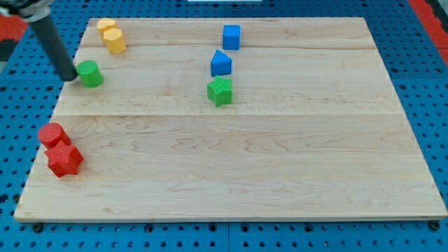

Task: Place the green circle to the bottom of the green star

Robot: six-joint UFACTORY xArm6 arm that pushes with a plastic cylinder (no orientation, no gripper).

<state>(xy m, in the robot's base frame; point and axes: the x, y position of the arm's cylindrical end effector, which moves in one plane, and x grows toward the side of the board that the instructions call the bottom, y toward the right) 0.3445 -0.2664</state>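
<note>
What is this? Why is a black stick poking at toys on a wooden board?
That black stick is the end of a robot arm. It has no hand, so nothing is held; it only pushes. My tip sits right against the green circle, on its left in the view, near the board's top left. There is just one picture, from a camera looking down at the wooden board. Also on it: the green star in the middle, two blue blocks above it, two yellow blocks and two red blocks at the left.
</note>
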